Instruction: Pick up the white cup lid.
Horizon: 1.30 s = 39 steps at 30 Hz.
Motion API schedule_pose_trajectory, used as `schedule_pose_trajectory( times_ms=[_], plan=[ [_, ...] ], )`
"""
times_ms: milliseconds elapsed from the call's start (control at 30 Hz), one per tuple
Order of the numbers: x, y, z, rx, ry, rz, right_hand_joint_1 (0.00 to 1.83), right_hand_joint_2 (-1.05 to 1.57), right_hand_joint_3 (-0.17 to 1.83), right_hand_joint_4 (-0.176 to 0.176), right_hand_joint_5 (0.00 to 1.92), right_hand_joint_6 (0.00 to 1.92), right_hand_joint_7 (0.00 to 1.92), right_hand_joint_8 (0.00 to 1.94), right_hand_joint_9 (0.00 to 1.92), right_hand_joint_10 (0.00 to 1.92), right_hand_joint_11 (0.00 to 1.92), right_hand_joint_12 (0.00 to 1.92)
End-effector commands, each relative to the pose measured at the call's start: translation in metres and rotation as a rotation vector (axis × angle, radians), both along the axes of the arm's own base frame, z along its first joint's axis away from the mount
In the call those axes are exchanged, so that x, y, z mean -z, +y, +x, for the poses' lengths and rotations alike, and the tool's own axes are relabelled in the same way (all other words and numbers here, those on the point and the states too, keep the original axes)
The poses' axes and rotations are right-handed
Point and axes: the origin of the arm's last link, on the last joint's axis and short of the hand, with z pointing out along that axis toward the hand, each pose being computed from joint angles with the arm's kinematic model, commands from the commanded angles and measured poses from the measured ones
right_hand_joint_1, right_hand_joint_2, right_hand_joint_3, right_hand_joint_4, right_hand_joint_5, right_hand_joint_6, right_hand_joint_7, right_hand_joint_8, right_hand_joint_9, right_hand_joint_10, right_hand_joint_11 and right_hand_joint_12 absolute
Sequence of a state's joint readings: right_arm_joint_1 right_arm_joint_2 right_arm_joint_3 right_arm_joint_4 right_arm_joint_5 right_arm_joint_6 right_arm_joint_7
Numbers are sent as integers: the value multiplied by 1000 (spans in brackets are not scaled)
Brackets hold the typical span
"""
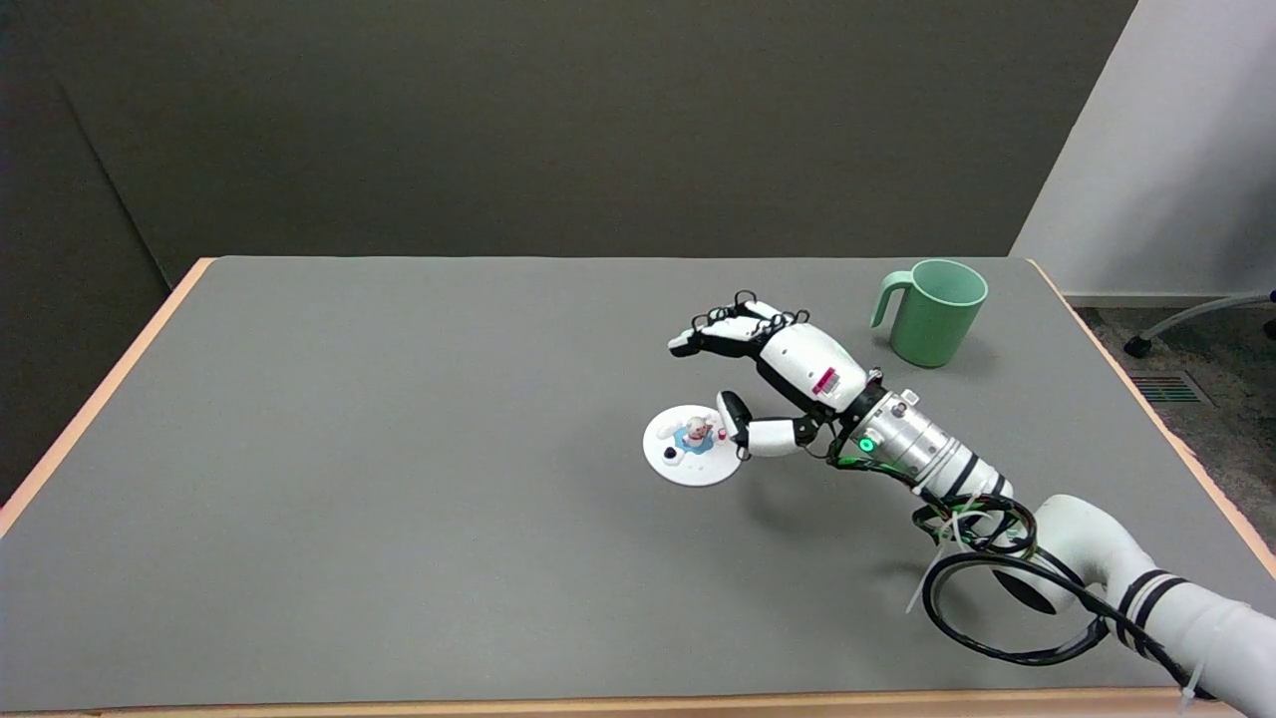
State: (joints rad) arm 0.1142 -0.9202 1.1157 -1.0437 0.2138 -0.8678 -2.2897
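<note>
Over the white cup lid your right hand hovers, fingers spread, holding nothing; the lid's flat on the worktop, so grab and lift remain.

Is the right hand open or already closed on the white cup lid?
Open. The right hand has its fingers spread above the white cup lid, which lies flat on the table.

lid left of hand, mug behind
</note>
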Motion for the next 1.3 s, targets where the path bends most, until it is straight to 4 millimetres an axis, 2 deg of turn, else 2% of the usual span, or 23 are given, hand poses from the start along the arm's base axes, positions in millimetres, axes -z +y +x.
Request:
schedule_pose_trajectory(
  times_ms=[33, 200, 233, 267, 733, 767, 833, 900, 967, 1100, 1133, 1167, 1200, 1300],
  plan=[
    [3, -1, -14, 42, -9, -5, 1000, 809, 1125, 4, 470, 350, 468, 296, 462, 332, 126, 717],
    [4, -1, -15, 51, -7, -4, 993, 782, 1118, 0, 453, 344, 454, 292, 455, 334, 112, 710],
    [5, -1, -16, 55, -6, -5, 871, 738, 1069, 3, 504, 234, 499, 188, 509, 228, 111, 709],
    [5, -1, -17, 58, -5, -5, 833, 721, 1054, 4, 516, 200, 509, 156, 524, 195, 111, 708],
    [6, 1, -23, 80, -2, -4, 819, 664, 1054, -5, 461, 188, 475, 158, 499, 204, 103, 699],
    [6, 1, -24, 81, -2, -4, 919, 701, 1085, -8, 410, 274, 432, 242, 451, 293, 99, 701],
    [6, 1, -25, 90, 1, -8, 966, 714, 1098, -10, 384, 314, 412, 282, 426, 335, 97, 702],
    [6, 1, -27, 98, 5, -11, 817, 649, 1053, -6, 449, 185, 471, 160, 493, 206, 101, 697],
    [5, 1, -28, 104, 8, -14, 962, 702, 1092, -10, 377, 311, 411, 285, 421, 337, 94, 700],
    [6, 2, -30, 111, 10, -11, 961, 698, 1090, -12, 368, 306, 411, 286, 418, 337, 86, 697],
    [6, 2, -31, 113, 10, -10, 960, 697, 1090, -12, 368, 306, 413, 287, 418, 337, 87, 696],
    [6, 2, -31, 114, 13, -9, 843, 649, 1057, -8, 423, 204, 463, 186, 474, 232, 92, 690],
    [7, 2, -32, 116, 15, -6, 817, 641, 1047, -6, 441, 182, 480, 164, 487, 208, 94, 686],
    [7, 1, -33, 121, 17, -5, 812, 657, 1042, -5, 478, 187, 508, 164, 488, 209, 96, 682]
  ],
)
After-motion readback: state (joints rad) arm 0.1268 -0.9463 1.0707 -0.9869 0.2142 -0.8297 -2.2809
